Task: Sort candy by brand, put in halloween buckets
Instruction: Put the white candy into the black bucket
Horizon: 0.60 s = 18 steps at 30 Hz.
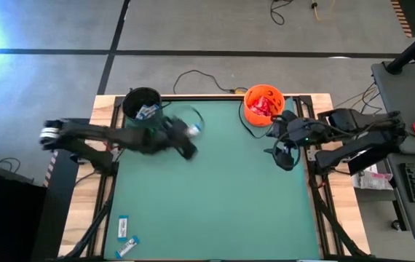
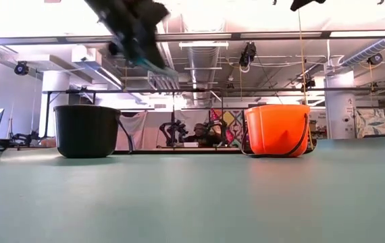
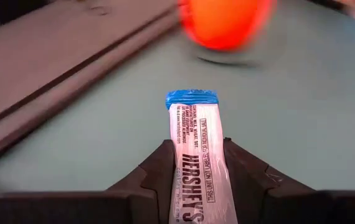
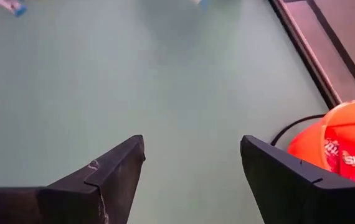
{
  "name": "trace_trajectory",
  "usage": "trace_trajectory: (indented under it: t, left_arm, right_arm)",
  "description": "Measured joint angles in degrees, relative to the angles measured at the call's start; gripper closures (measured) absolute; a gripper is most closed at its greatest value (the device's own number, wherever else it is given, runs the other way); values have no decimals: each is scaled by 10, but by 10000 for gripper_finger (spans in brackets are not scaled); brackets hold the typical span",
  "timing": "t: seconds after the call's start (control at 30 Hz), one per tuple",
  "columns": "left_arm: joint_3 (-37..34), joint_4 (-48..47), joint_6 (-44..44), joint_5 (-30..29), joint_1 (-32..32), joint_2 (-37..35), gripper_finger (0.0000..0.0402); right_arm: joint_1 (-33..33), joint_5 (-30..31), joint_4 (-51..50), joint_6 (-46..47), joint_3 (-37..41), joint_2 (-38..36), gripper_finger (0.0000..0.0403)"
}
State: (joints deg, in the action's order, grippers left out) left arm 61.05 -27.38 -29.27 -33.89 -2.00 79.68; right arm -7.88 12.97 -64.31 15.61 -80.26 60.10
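Observation:
My left gripper [image 1: 191,138] hangs above the table just right of the black bucket [image 1: 142,105], shut on a white-and-blue candy bar [image 3: 195,124]. The low view shows it high up [image 2: 153,64], with the bar [image 2: 163,79] jutting from it. More white-and-blue bars [image 1: 146,111] lie in the black bucket. The orange bucket [image 1: 263,103] stands at the far right and holds red packets [image 4: 352,155]. My right gripper [image 1: 286,154] waits open near that bucket; its fingers [image 4: 115,165] are wide apart over bare table. My left gripper pinches the white-and-blue bar between its two fingers [image 3: 159,168] at the middle of the bar's length [image 3: 197,171]. The bar lies along the fingers, and its blue crimped end [image 3: 191,98] sticks out past the tips. It is lifted clear of the table, slanting downward.
Two more white-and-blue bars [image 1: 123,227] [image 1: 128,247] lie near the table's near left corner. The orange bucket's thin handle [image 1: 250,129] droops onto the mat. A cable [image 1: 193,76] runs along the far edge. The green mat [image 1: 222,204] between the arms is bare.

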Motion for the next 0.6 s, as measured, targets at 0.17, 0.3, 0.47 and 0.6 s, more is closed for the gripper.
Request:
trace_trajectory:
  t: [0.17,0.3,0.47,0.6]
  left_arm:
    - [0,-119,-39,-5,133,-121,310]
    - [1,-176,1,48,281,-155,310]
    - [-5,-188,69,178,451,-130,310]
    - [-5,-192,115,192,530,-81,309]
  right_arm:
    - [0,0,1,-7,19,0,141]
    - [0,1,24,-7,36,1,140]
    - [15,1,87,45,49,4,142]
    - [40,1,120,88,48,12,143]
